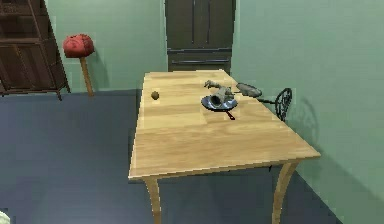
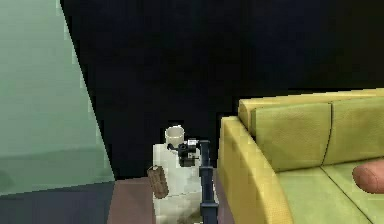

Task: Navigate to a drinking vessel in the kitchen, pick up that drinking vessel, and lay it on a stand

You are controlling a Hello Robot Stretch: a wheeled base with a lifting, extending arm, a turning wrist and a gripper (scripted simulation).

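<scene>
In the arm side view a small pale cup-shaped vessel (image 2: 175,133) sits at the top of a white boxy stand (image 2: 172,172). My arm (image 2: 207,185) rises from the bottom edge, and the gripper (image 2: 186,152) ends right beside that vessel, at the stand's top. I cannot tell whether the gripper holds anything, nor whether it touches the vessel. A small brown object (image 2: 157,180) hangs against the stand's near left face.
A yellow sofa (image 2: 310,150) stands close on the arm side view's right. In the forward view a wooden table (image 1: 210,140) carries a dark plate with grey items (image 1: 220,100) and a small brown lump (image 1: 155,96). A dark chair (image 1: 280,102) stands beside it, a red-topped stool (image 1: 80,52) and a dark cabinet (image 1: 28,45) farther back.
</scene>
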